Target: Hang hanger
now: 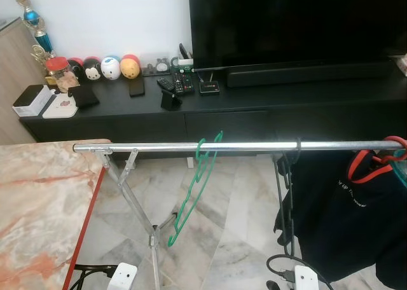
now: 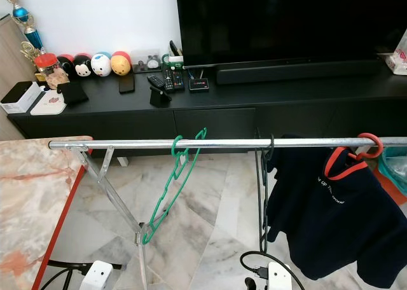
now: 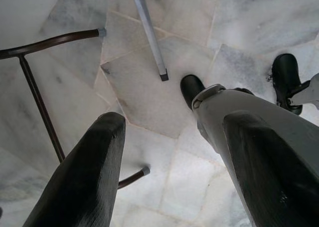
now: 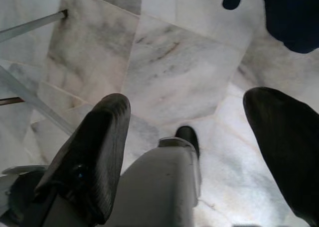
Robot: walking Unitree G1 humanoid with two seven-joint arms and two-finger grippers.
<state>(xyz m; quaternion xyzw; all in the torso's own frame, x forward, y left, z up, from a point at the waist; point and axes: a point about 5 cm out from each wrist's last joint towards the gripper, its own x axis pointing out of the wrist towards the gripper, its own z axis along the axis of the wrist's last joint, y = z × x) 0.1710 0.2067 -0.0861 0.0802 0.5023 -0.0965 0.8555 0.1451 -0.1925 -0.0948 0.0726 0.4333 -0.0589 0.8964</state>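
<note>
the green hanger (image 2: 170,188) already hangs by its hook on the metal rail (image 2: 127,143), tilted, well apart from the dark shirt (image 2: 331,214) on a red hanger (image 2: 365,147). the left claw (image 3: 169,177) and right claw (image 4: 199,157) both point at the marble floor (image 4: 169,62), fingers apart, holding nothing. the task looks done.

So I'm looking at a living room with a white wall (image 1: 114,16) up at 12 o'clock and a pale grey-veined marble floor (image 1: 235,239) underneath. A long black TV cabinet (image 1: 254,105) runs across the back, big dark TV (image 1: 299,23) sitting on it toward 1 o'clock. Round plush toys (image 1: 105,67), remotes (image 1: 178,83) and a trophy (image 1: 35,26) sit around 11. A pinkish marble table (image 1: 38,207) with a red edge is at 8 o'clock. Light's even and bright.
</note>
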